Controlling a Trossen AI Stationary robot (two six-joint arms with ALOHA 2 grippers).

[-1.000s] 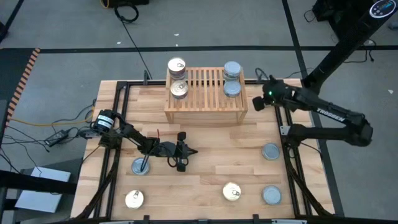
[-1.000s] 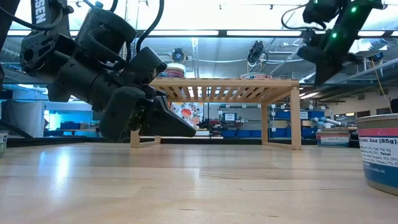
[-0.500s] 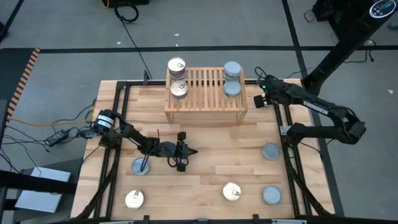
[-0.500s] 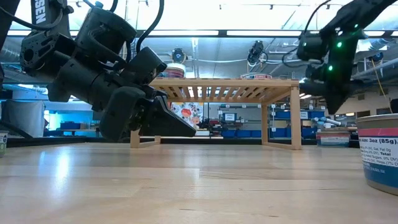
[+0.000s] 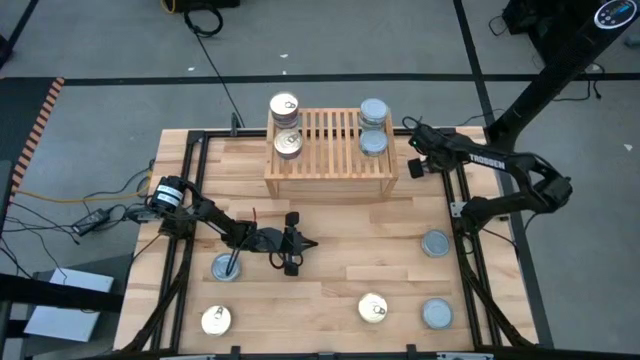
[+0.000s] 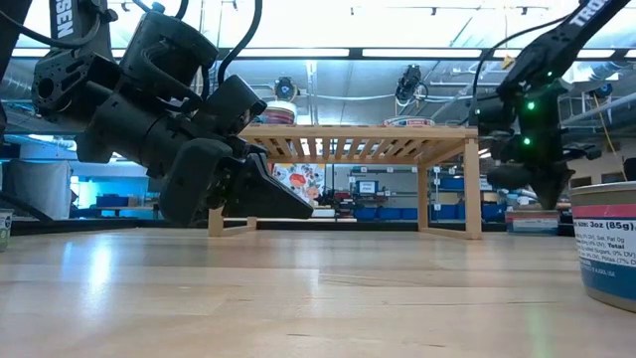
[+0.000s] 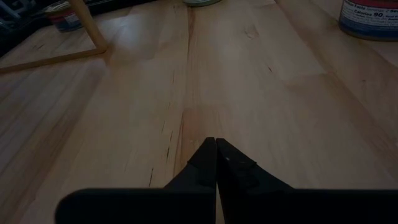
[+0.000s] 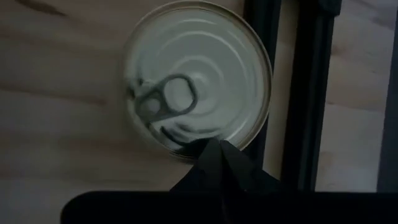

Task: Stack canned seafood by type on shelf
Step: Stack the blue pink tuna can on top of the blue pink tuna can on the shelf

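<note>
Sorting is seen on the shelf [image 5: 330, 150]: gold-topped tins [image 5: 287, 125] are stacked at one end, silver-topped tins [image 5: 373, 126] at the other. The right hand [image 5: 418, 160], fingers pressed together and empty, is held beside the shelf; a silver tin [image 8: 198, 78] lies directly beneath it. The left hand [image 5: 291, 251], likewise closed and empty, is held just above the surface [image 5: 340, 240].

overhead looking down, table-level sideways, both sharing shelf [image 5: 331, 148]

From overhead I get even, bright light and short soft shadows. At surface [image 6: 298, 298] level the ceiling strips blow out white, leaving glare on the planks (the near tin [image 6: 606, 239] blurs). Both wrist feeds are dim, their edges darkening.
</note>
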